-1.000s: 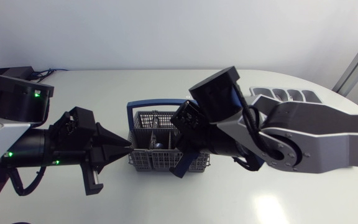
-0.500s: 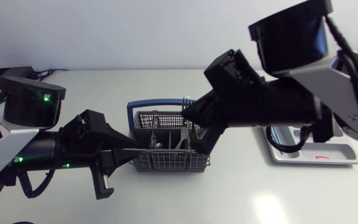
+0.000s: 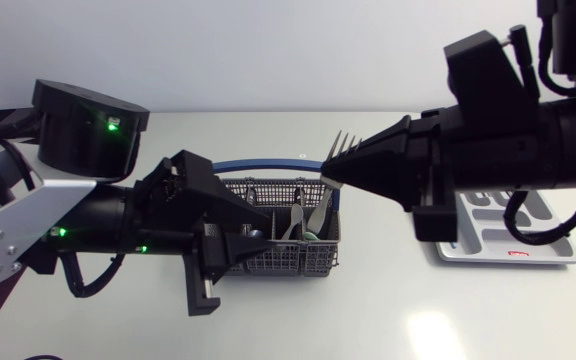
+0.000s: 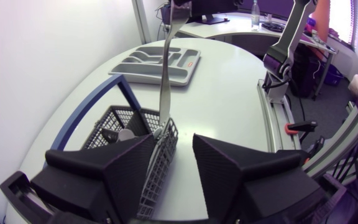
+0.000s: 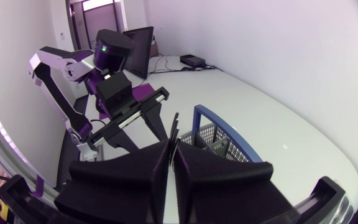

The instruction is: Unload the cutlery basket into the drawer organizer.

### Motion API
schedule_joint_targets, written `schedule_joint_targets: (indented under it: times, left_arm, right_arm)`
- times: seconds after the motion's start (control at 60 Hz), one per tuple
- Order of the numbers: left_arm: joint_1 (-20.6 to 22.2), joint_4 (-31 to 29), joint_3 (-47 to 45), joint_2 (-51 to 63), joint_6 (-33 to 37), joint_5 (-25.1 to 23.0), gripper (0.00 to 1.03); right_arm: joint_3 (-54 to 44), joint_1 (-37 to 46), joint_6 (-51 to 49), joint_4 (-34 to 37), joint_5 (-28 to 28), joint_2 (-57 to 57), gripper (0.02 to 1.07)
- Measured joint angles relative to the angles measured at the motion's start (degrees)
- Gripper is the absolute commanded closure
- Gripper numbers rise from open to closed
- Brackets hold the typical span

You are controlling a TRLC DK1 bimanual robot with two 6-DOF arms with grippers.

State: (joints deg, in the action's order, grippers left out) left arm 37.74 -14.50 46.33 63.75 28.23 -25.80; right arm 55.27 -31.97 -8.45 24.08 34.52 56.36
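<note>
The grey wire cutlery basket [image 3: 278, 258] [image 4: 114, 121] with a blue handle [image 3: 258, 163] stands mid-table. My right gripper [image 3: 328, 172] [image 5: 173, 144] is above the basket's right end, shut on a silver fork [image 3: 341, 148] [image 4: 165, 74]. The fork's tines point up and its handle hangs down toward the basket. My left gripper [image 3: 253, 237] [image 4: 174, 137] is open at the basket's left end, both fingers in the air above it. More cutlery stands inside the basket. The grey drawer organizer [image 3: 528, 245] [image 4: 185, 68] lies at the right, partly hidden by my right arm.
My right arm's bulk hangs over the table between the basket and the organizer. My left arm comes in low along the table's left half. The table's curved edge runs just past the organizer.
My right gripper has risen and drawn back to the right, lifting the fork up out of the basket. My left gripper has risen a little and moved right over the basket and spread its fingers.
</note>
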Motion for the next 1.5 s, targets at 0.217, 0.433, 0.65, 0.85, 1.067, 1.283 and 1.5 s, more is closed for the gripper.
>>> schedule_joint_targets:
  times: [0.217,0.433,0.65,0.85,1.067,1.283,1.5]
  left_arm:
    - [2.0,0.0,3.0,5.0,-0.2,-2.6,0.55]
    - [2.5,0.0,6.5,9.6,-0.2,-6.7,0.55]
    - [2.9,0.0,8.0,12.4,-0.2,-9.8,0.57]
    - [3.2,0.0,8.1,13.5,-0.2,-11.3,0.72]
    - [3.2,0.1,8.1,14.2,-0.2,-12.8,0.93]
    - [2.4,1.1,8.1,14.8,-0.2,-12.8,1.00]
    - [1.8,1.1,8.1,14.8,-0.9,-13.2,1.00]
  right_arm:
    - [-1.9,1.0,0.4,0.2,4.9,-1.7,0.97]
    - [-2.6,2.0,0.6,0.2,9.0,-1.7,0.97]
    - [-2.6,3.1,1.3,0.0,11.0,-1.6,0.97]
    - [-2.6,3.3,2.1,-0.2,11.4,-1.6,0.97]
    - [-2.6,3.3,2.7,-0.3,12.0,-0.9,0.97]
    - [-2.6,3.3,2.9,-0.5,12.7,-0.3,0.96]
    - [-2.6,3.3,2.9,-2.4,10.8,-0.4,0.49]
